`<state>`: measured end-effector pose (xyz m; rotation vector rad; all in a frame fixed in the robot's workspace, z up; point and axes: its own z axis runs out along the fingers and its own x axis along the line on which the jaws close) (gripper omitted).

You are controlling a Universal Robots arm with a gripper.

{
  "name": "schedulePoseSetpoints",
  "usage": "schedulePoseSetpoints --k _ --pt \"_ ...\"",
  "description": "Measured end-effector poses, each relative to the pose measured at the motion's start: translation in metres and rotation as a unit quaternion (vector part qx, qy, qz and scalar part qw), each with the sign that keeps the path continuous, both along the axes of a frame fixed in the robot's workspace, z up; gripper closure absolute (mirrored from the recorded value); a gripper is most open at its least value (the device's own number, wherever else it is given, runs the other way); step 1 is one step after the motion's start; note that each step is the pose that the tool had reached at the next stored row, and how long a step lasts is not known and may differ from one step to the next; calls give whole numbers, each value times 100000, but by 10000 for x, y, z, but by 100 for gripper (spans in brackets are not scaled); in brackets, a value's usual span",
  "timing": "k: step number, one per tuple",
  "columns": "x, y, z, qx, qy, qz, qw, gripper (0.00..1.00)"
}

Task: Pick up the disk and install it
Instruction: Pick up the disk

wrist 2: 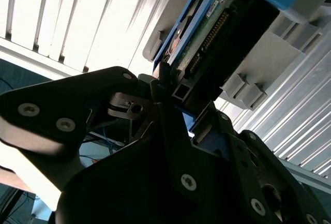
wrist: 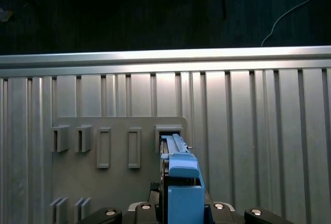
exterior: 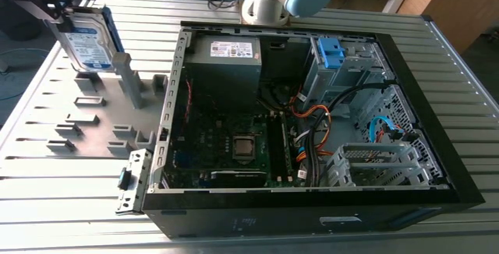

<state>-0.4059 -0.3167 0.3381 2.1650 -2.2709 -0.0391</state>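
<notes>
While your gripper (wrist 2: 181,100) is clamping the disk (exterior: 87,41) by one end, it is hanging upright over the grey holder plate (exterior: 97,111), the exterior view's left, outside the open computer case (exterior: 296,222)

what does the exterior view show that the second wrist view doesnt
Exterior view: the open computer case, its grey power-supply box and blue bracket, plus the labelled face of the disk. Second wrist view: the pincer shut on the disk's connector edge, circuit board visible. Both: the disk on edge at the grey fixture plate.
</notes>
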Motion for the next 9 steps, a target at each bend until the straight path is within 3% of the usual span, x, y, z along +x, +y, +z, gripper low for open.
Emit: schedulePoseSetpoints --k 9 --pt "0 0 55 0 -1 -1 100000 64"
